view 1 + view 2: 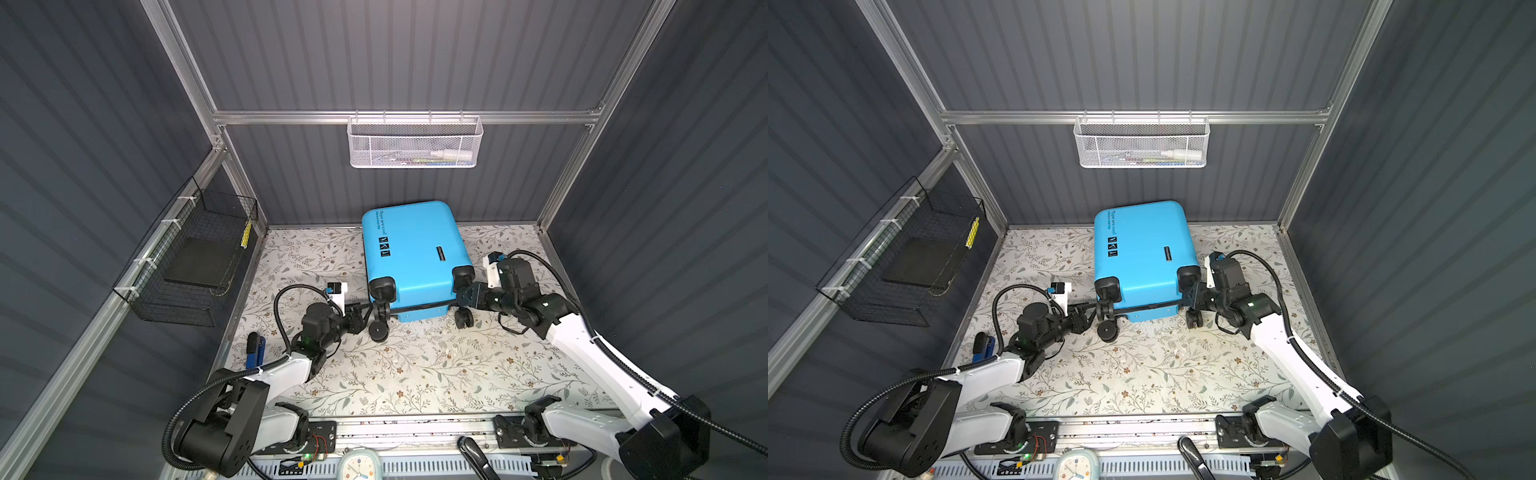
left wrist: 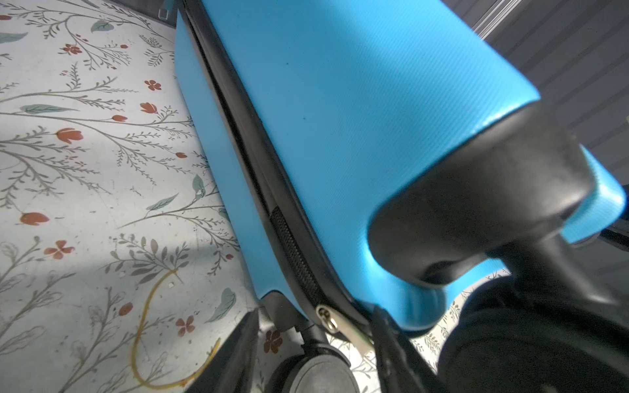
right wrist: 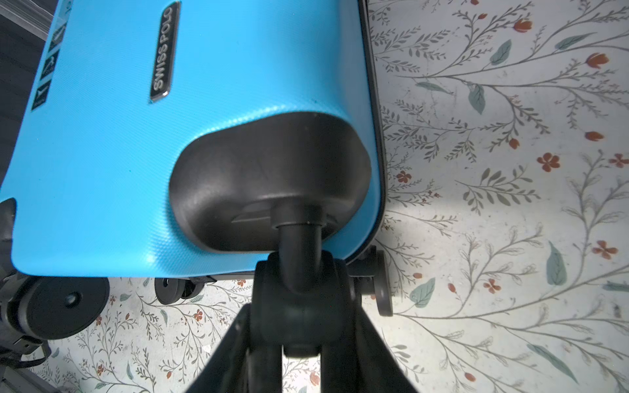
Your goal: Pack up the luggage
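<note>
Closed luggage (image 1: 415, 257) (image 1: 1142, 257), a bright blue hard-shell case, lay flat on the floral tabletop (image 1: 415, 365) near the middle of the back wall, with its black wheels facing the robot.

The right gripper (image 1: 463, 291) (image 3: 299, 313) met the case at its upper right wheel (image 3: 299, 299). In the right wrist view, its fingers (image 3: 231, 350) were clamped on either side of that wheel, below the black corner housing.

The left gripper (image 1: 363, 313) (image 2: 316, 340) sat at the opposite wheeled corner, level with the black zipper seam. In the left wrist view, its fingers (image 2: 238, 350) stood apart, with the metal zipper pull (image 2: 330, 320) and a lower wheel (image 2: 320, 374) between them and bare tabletop visible beside one finger.

A white mesh basket (image 1: 415, 141) hung on the back rail, and a black wire basket (image 1: 195, 257) on the left wall.
</note>
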`<action>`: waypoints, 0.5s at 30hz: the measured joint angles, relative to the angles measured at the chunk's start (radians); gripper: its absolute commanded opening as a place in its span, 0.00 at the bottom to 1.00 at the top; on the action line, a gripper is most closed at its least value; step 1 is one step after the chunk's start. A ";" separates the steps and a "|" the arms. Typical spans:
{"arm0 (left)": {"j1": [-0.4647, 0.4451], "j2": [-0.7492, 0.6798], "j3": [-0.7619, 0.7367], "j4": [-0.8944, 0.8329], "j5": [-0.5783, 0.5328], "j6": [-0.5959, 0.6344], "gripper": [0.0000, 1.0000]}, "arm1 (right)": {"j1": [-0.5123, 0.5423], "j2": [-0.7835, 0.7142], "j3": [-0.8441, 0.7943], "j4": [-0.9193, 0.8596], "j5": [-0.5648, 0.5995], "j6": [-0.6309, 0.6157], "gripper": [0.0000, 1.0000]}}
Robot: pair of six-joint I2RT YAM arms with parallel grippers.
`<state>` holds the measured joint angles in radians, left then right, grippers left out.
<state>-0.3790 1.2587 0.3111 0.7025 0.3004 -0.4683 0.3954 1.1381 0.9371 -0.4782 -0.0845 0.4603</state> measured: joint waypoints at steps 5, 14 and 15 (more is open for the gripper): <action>0.000 0.010 0.001 0.000 0.013 0.000 0.55 | 0.000 0.000 0.000 0.001 0.000 0.000 0.00; -0.011 -0.010 0.051 -0.126 -0.020 0.003 0.47 | -0.001 0.003 0.000 0.002 0.005 0.003 0.00; -0.014 -0.023 0.064 -0.176 -0.045 0.005 0.46 | -0.002 0.004 0.000 0.000 0.005 0.003 0.00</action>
<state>-0.3935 1.2362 0.3756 0.5266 0.2554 -0.4637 0.3939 1.1419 0.9371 -0.4786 -0.0795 0.4637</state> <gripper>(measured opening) 0.480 0.393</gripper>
